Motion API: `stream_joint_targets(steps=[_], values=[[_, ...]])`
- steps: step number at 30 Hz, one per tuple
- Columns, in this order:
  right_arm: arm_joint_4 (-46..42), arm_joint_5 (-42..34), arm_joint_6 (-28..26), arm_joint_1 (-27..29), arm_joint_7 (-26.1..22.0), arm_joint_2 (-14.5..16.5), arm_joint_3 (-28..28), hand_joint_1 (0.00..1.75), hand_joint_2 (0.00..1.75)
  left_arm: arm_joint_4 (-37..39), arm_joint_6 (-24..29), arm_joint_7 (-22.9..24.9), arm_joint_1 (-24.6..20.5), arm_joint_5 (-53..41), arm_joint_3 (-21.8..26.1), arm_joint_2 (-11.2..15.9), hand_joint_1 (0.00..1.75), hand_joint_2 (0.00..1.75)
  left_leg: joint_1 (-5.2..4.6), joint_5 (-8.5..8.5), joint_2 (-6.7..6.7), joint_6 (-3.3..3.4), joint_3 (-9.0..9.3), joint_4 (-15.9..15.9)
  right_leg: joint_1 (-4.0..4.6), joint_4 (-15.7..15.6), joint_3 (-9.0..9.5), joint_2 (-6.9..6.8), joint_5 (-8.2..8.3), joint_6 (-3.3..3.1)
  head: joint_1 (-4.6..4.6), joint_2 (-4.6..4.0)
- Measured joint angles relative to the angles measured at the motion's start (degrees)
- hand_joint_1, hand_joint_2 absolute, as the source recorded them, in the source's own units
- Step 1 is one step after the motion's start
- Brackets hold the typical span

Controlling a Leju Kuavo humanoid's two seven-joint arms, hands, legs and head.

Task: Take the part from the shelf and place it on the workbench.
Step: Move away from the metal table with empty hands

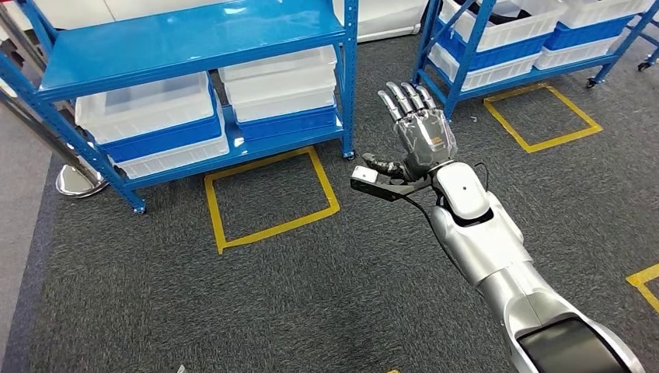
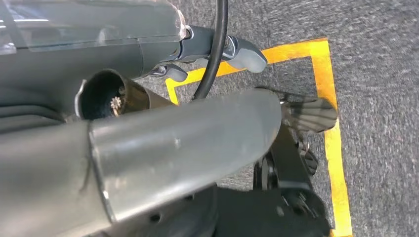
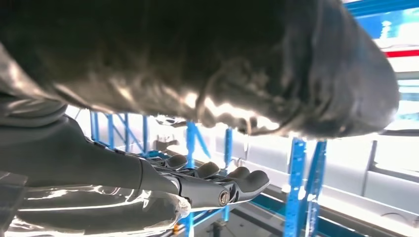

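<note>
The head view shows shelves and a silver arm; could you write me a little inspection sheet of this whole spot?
Surface: dark grey carpet with yellow tape squares; no workbench seen.
Job's things: blue shelf holding white and blue bins; the part itself cannot be told.
Clutter: nothing seen.
Hands: right hand raised toward the shelf, fingers straight and apart, holding nothing; left hand hangs over the carpet, fingers open, nothing seen in them.
Cables: black cable running along the right wrist; another black cable by the left hand.
Surroundings: second blue shelf with bins at the right; a round metal base beside the first shelf.
</note>
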Motion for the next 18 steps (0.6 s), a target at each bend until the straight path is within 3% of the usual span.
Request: stream_joint_targets(steps=[1, 3, 6, 8, 9, 10, 12, 13, 14, 16, 18], values=[[0.3, 0.0, -0.3, 0.1, 0.1, -0.2, -0.1, 0.00, 0.00, 0.0, 0.0, 0.0, 0.0, 0.1, 0.0, 0.0, 0.00, 1.75, -0.22, 1.43, 1.14, 0.18, 2.17, -4.0, 0.12, 0.1, 0.11, -0.56, -0.24, 0.25, -0.01, 0.00], [1.8, -0.2, -1.3, 0.4, 0.1, -0.8, -0.4, 0.00, 0.00, 0.0, -0.1, -0.1, 0.0, 0.3, 0.0, 0.1, 0.00, 1.75, -0.62, 2.62, 2.40, 0.90, 4.73, -8.8, 0.45, 0.2, 0.43, -1.58, -0.62, 0.83, 0.06, 0.00], [5.4, -1.2, -3.1, 1.6, 0.1, -1.7, -1.1, 0.00, 0.00, 0.0, -0.2, -0.2, 0.6, 0.6, 0.1, 0.1, 0.00, 1.75, -0.61, 2.51, 1.01, 1.96, 5.16, -9.6, 0.64, 0.0, 1.21, -2.84, -1.15, 1.78, 0.12, 0.00], [8.6, -2.9, -3.9, 3.0, 0.0, -2.7, -2.1, 0.00, 0.00, 0.0, -0.2, -0.5, 1.1, 1.2, 0.3, 0.1, 0.00, 1.75, -0.31, 2.71, -0.13, 2.68, 5.56, -10.1, 0.39, 1.8, 0.76, -0.74, -2.69, 2.45, 0.13, 0.00], [10.5, -4.0, -4.2, 4.1, 0.0, -3.4, -3.0, 0.00, 0.00, 0.0, -0.3, -0.8, 1.2, 1.5, 0.5, 0.1, 0.00, 1.75, -0.21, 2.78, -0.66, 3.05, 5.68, -10.2, 0.21, 4.4, -0.40, 0.85, -4.21, 2.69, 0.15, 0.00], [12.4, -5.2, -4.3, 5.4, -0.1, -4.1, -4.0, 0.00, 0.00, 0.0, -0.3, -1.0, 1.3, 1.8, 0.7, 0.1, 0.00, 1.75, -0.25, 2.78, -1.29, 3.34, 5.67, -10.2, 0.12, 8.1, -2.19, 2.26, -5.99, 2.81, 0.15, 0.00], [16.4, -8.8, -2.5, 8.6, 0.1, -5.6, -6.5, 0.00, 0.00, 0.0, -0.4, -1.2, 1.6, 2.2, 1.2, 0.1, 0.00, 1.75, -0.35, 2.70, -2.52, 3.70, 5.69, -10.2, 0.07, 14.9, -5.93, 3.13, -8.31, 2.89, 0.15, 0.00], [18.4, -11.3, -0.6, 10.4, 0.5, -6.0, -8.1, 0.00, 0.00, 0.0, -0.5, -1.1, 2.0, 2.2, 1.4, 0.2, 0.00, 1.75, -0.39, 2.63, -3.13, 3.76, 5.75, -10.1, 0.04, 15.9, -6.81, 3.22, -7.95, 2.88, 0.15, 0.00], [20.2, -14.0, 1.5, 12.3, 0.8, -6.3, -9.9, 0.00, 0.00, 0.0, -0.5, -1.0, 2.3, 2.2, 1.5, 0.2, 0.00, 1.75, -0.41, 2.51, -3.61, 3.75, 5.84, -10.0, 0.03, 14.4, -6.53, 3.24, -6.43, 2.78, 0.15, 0.00], [22.7, -17.5, 3.9, 15.7, 1.2, -6.6, -13.3, 0.00, 0.00, 0.0, -0.7, -0.6, 3.0, 2.0, 1.6, 0.3, 0.00, 1.75, -0.44, 2.11, -4.31, 3.51, 5.88, -9.6, 0.02, 6.9, -3.67, 3.33, -2.20, 2.37, 0.15, 0.00], [24.4, -18.3, 4.3, 17.8, 1.2, -6.7, -16.0, 0.00, 0.00, 0.0, -0.8, -0.4, 3.4, 1.9, 1.8, 0.4, 0.00, 1.75, -0.70, 1.58, -4.50, 3.11, 5.67, -9.0, 0.16, 1.4, -1.44, 3.49, 0.09, 2.00, 0.13, 0.00]])
